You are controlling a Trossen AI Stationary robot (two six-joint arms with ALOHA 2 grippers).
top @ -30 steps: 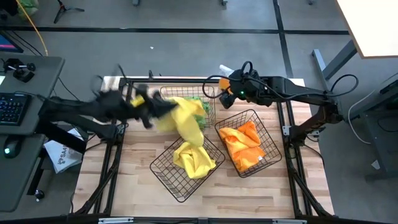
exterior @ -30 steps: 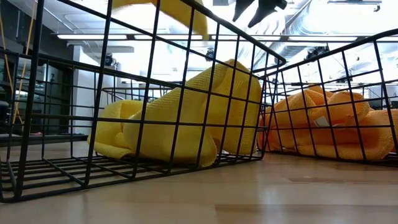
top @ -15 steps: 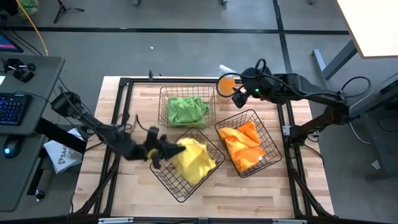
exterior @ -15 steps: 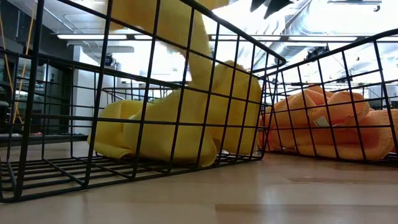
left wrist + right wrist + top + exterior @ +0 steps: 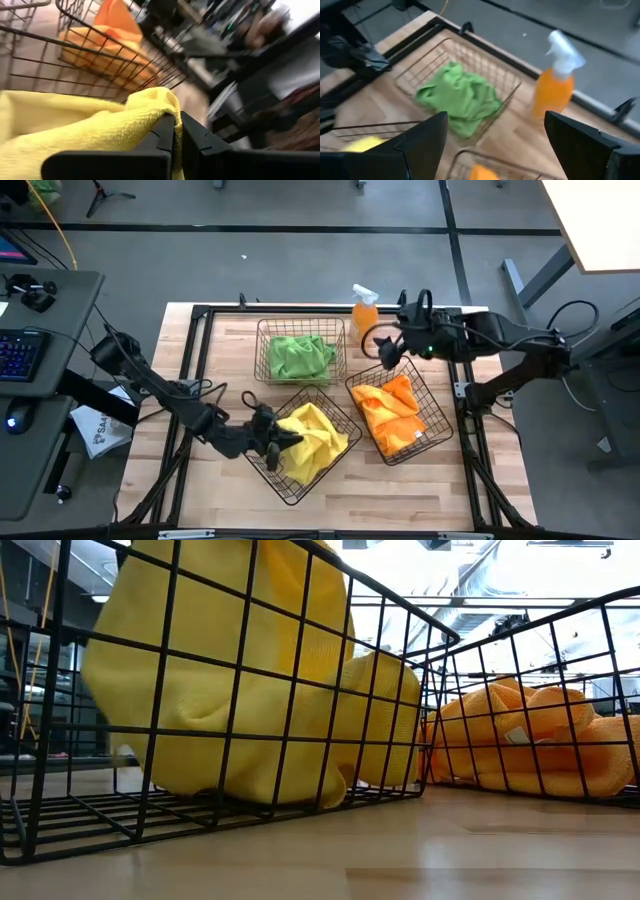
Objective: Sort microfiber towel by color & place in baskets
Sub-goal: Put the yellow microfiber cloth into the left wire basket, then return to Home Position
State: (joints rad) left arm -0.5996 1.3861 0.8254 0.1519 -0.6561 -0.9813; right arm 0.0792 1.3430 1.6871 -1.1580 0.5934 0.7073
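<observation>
Yellow towel now lowered into middle basket, clamped by left hand, right hand spread open, shifted over bench

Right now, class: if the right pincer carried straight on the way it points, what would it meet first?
Probably the green towel in its basket. The right pincer is open and its wrist view looks down onto that towel, with the orange spray bottle off to one side. Depth is unclear, so the basket rim could come first.
</observation>
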